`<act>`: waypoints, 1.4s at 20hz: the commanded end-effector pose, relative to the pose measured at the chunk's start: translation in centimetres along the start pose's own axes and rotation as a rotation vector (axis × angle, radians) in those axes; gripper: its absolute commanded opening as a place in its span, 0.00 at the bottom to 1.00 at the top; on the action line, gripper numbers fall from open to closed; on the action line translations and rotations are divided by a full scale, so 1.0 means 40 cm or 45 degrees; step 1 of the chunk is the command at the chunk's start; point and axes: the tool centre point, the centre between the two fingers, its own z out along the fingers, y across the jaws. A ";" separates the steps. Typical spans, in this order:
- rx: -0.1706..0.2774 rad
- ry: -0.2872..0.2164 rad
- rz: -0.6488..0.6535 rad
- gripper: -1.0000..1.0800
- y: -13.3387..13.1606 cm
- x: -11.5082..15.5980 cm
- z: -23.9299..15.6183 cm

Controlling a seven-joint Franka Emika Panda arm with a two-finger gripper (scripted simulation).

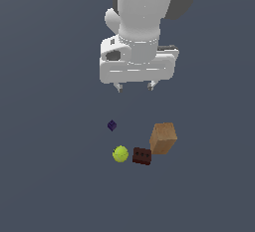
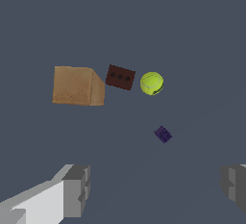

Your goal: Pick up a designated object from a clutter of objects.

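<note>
One block (image 1: 163,138), brick (image 1: 142,156), ball (image 1: 120,154), cube (image 1: 112,125)

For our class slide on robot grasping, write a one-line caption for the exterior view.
Open gripper hovers above the tan-brown block, dark red brick, yellow-green ball and purple cube.

A flat, featureless slate-grey surface (image 1: 50,176) fills the whole exterior view from edge to edge, uniform in tone, without seams, texture or markings. The wrist view shows the same plain grey-blue ground (image 2: 192,26). No walls, furniture or windows can be made out. The light is soft and even, casting only faint shading.
</note>
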 end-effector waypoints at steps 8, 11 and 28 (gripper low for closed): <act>-0.003 0.001 -0.007 0.96 -0.009 0.013 0.012; -0.004 -0.001 -0.001 0.96 -0.025 0.028 0.030; 0.000 -0.023 0.065 0.96 -0.230 0.167 0.268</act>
